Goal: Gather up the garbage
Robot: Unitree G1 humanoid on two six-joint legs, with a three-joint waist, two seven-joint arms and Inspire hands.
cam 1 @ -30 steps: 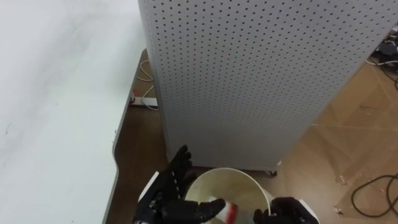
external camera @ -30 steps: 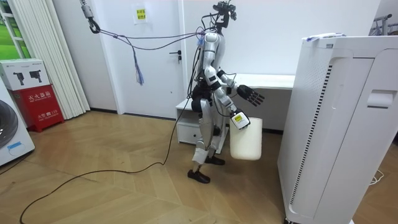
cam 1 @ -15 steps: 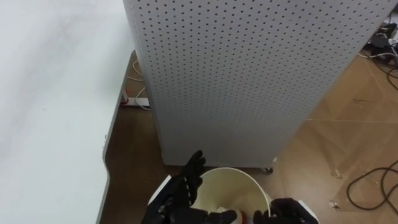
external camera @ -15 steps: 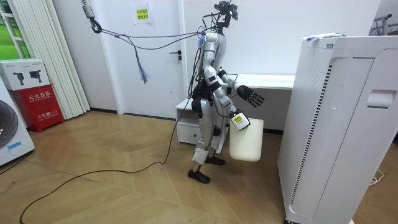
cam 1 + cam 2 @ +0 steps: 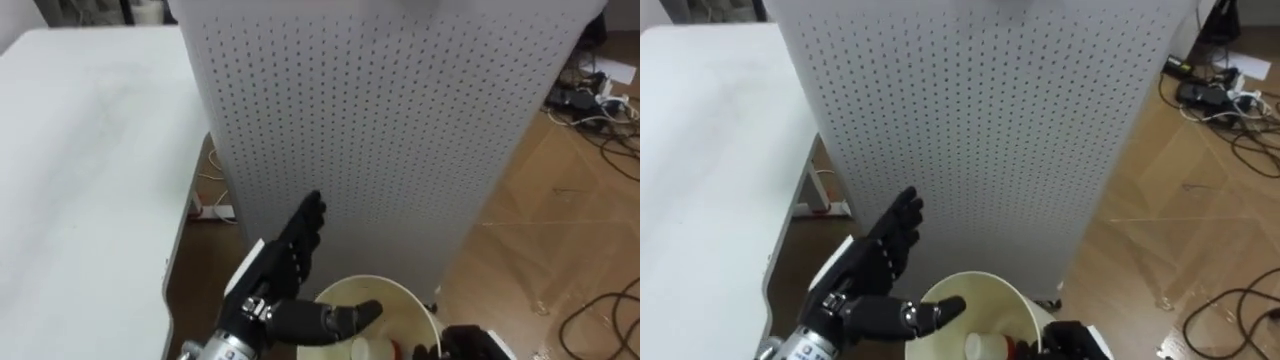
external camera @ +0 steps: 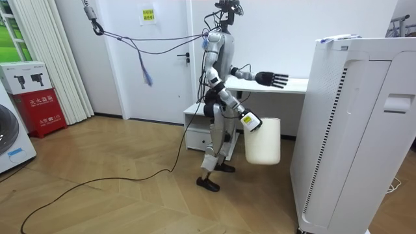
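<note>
I stand between a white table (image 5: 80,180) and a tall white perforated unit (image 5: 380,130). A white bin (image 5: 405,290) hangs low in front of me, my right hand (image 5: 470,345) shut on its rim at the lower right. A white and red piece of garbage (image 5: 985,347) lies inside the bin. My left hand (image 5: 290,265) is open, its fingers stretched forward above the bin's left rim and holding nothing. In the room view the left hand (image 6: 272,78) reaches out at table height, and the bin (image 6: 263,140) hangs by my right side.
A crumpled pale item (image 6: 338,39) lies on top of the tall unit (image 6: 354,130). Dark cables (image 5: 600,300) trail over the wooden floor to the right. A power strip (image 5: 215,210) lies under the table's edge. A red box (image 6: 38,97) stands by the far wall.
My left arm has risen from beside the bin to table height, hand still open. The bin has swung a little toward the tall unit. The head camera has tilted upward.
</note>
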